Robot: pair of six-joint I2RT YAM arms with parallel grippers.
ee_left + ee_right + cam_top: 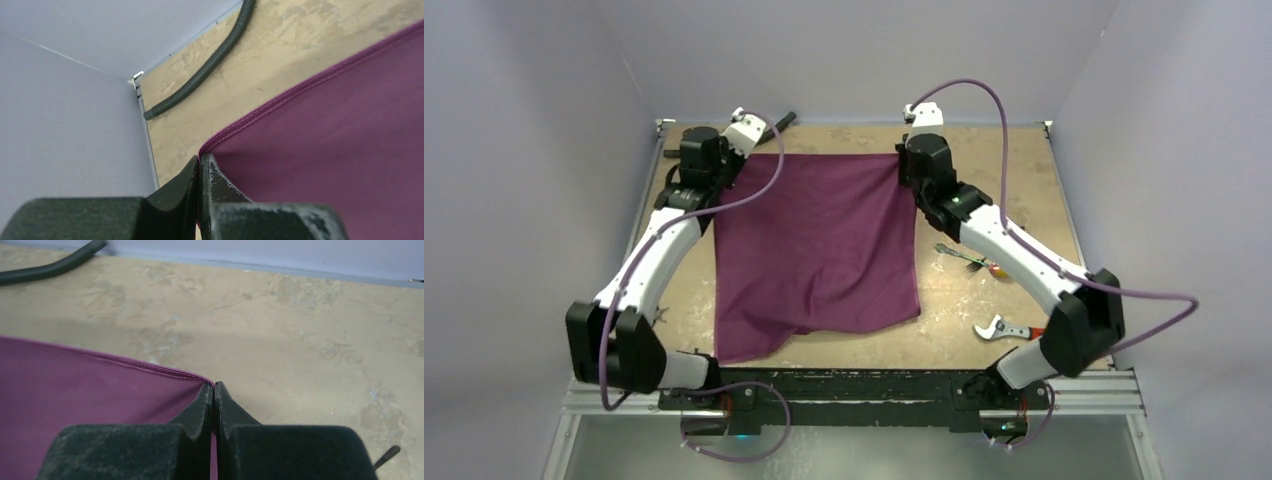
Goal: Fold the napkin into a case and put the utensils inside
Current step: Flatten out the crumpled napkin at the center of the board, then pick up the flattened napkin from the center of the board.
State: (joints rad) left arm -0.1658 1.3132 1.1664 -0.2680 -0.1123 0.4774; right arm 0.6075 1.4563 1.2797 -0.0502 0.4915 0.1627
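Right now you have both arms reaching to the far side of the table (984, 180), one at each far corner of the napkin (819, 250). Your left gripper (199, 165) has its fingers pressed together on the far left corner; in the left wrist view the stitched hem runs straight into the seam between the two black pads. Your right gripper (213, 392) is clamped the same way on the far right corner, and the purple edge ends exactly where its fingers meet.

Between those two grips the far hem is drawn in a nearly straight line. The cloth lies opened out as a single sheet over the middle of the table, not folded into any pouch. Its near edge is uneven. The near left corner reaches closest to the arm bases, and a soft wrinkle bulges up around the middle of that edge.

You will find the utensils on bare table to the right of the cloth, apart from it. The fork (959, 255) lies just beside the right forearm, and the spoon (995, 270) is next to it, partly hidden under that arm.

Nearer the right base lies a red-handled wrench (1002, 328). A black ribbed hose (205, 67) runs along the far left edge, beyond the cloth.
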